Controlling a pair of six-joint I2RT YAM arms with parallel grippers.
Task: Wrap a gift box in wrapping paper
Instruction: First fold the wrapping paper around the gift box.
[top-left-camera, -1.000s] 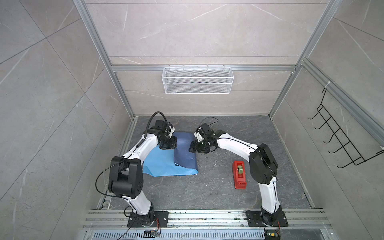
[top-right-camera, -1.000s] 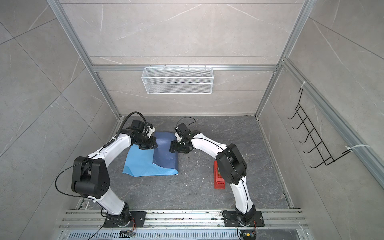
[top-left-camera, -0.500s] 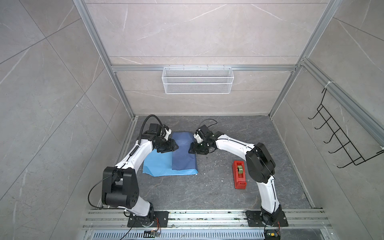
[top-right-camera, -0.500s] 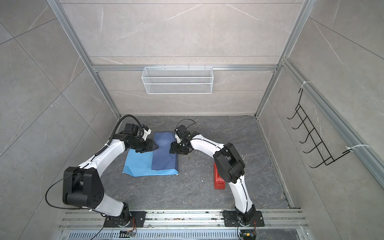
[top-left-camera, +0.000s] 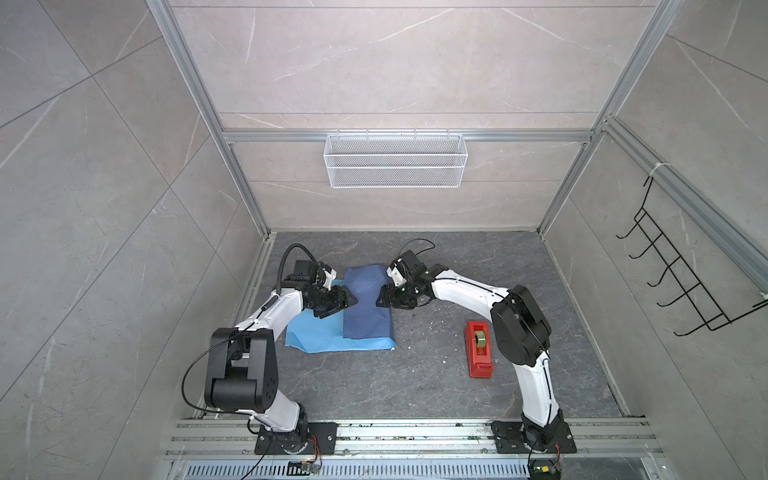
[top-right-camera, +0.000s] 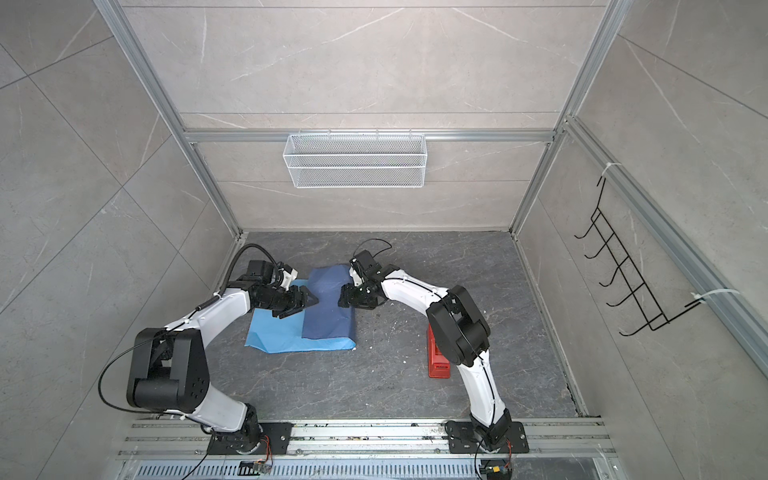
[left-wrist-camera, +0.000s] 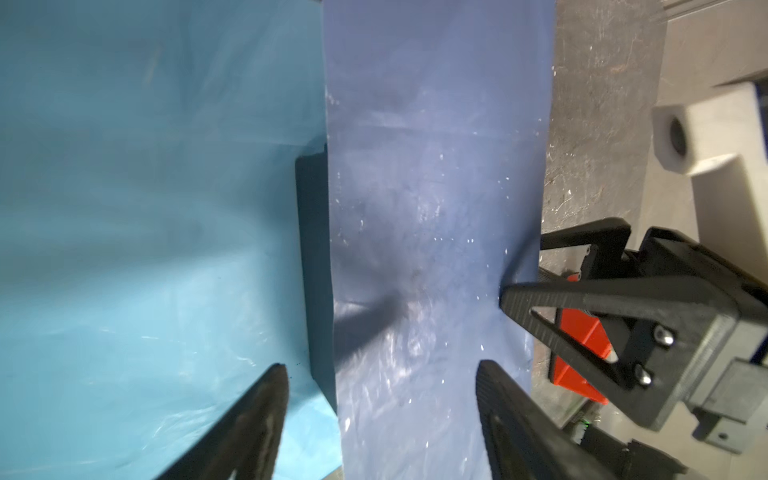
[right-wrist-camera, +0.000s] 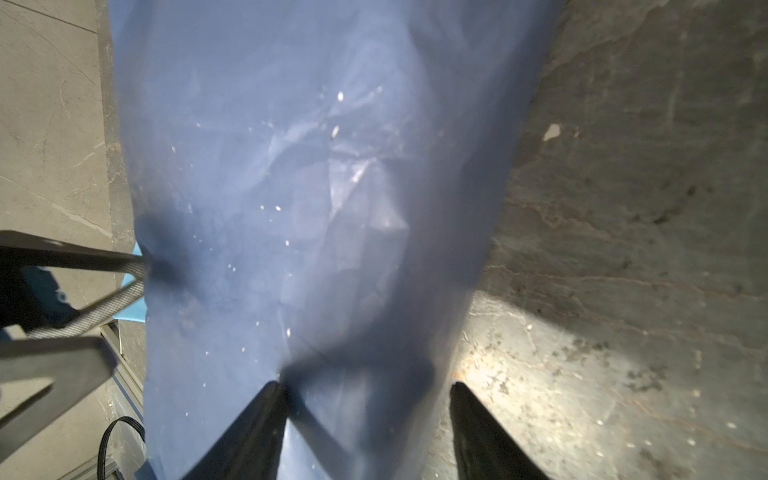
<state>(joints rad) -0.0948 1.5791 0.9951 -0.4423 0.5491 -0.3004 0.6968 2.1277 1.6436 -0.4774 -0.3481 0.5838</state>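
- The left claw (left-wrist-camera: 381, 365) is seen with its 2 fingers spread wide, and nothing is pinched between them.
- The gift box (left-wrist-camera: 313, 266) is found just ahead of the left claw, between the lines of its 2 fingers. Only 1 dark side of it is shown in the left wrist view; the remainder is covered.
- The wrapping paper (top-left-camera: 316, 338) is laid on the table (top-left-camera: 415, 374). Its light blue face is spread under and beside the left claw, and its darker face is folded over the box, between the 2 claws.
- The right claw (right-wrist-camera: 365, 384) is also held spread, with nothing clamped. 1 finger is placed above the folded paper and the other above the bare table, so the folded edge of the paper runs between them.
- In the left wrist view the tips of the right claw are seen right at that edge, on the side of the box opposite to the left claw. Whether the paper is pressed by them cannot be told.
- The 2 claws are pointed toward each other across the covered box, near but apart.
- A red tape dispenser (top-left-camera: 480, 349) is placed to the right of the right claw, well apart from it, beside the elbow of the right arm.
- A white wire basket (top-left-camera: 395, 166) is hung on the back wall, far beyond both claws and above them.
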